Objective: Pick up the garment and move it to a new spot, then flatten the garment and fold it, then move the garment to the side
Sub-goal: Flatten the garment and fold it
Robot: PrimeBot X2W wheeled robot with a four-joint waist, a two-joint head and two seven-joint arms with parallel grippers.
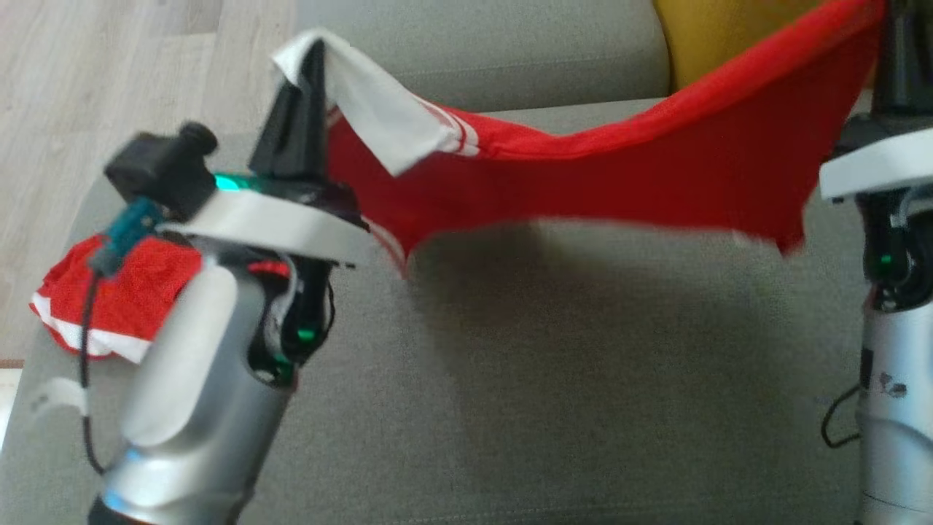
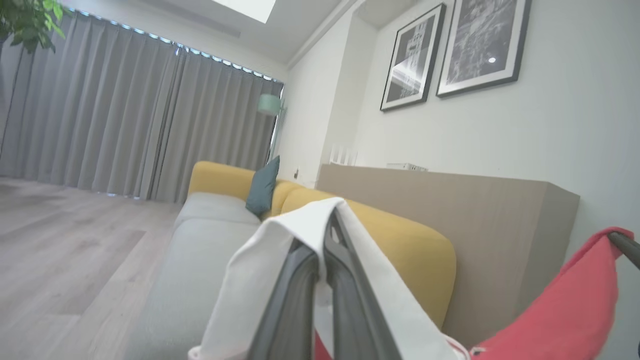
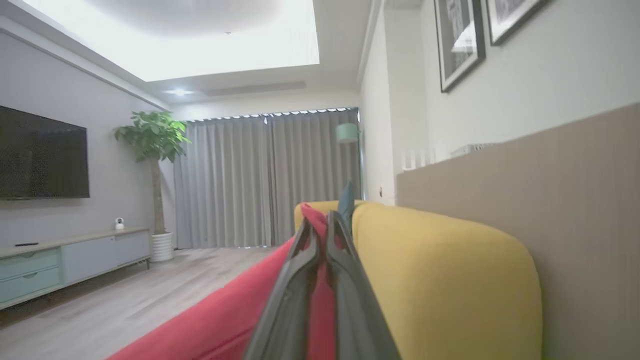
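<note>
This is a home living room. A sofa [image 3: 440, 280] with a yellow back and grey seat stands before a wall hung with framed black-and-white pictures [image 2: 412, 57], and a teal cushion [image 2: 262, 187] is propped towards its far end. Across the pale wood floor [image 2: 65, 260], a dark television [image 3: 42, 155] hangs above a low cabinet [image 3: 65, 262] with pale green drawers. A potted plant [image 3: 152, 137] stands just beside the cabinet's far end, and full-length grey curtains [image 3: 265, 180] cover the far wall.

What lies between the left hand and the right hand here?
The red garment hangs stretched from left hand to right hand, both shut on it, above the grey sofa seat; the head view shows it.
</note>
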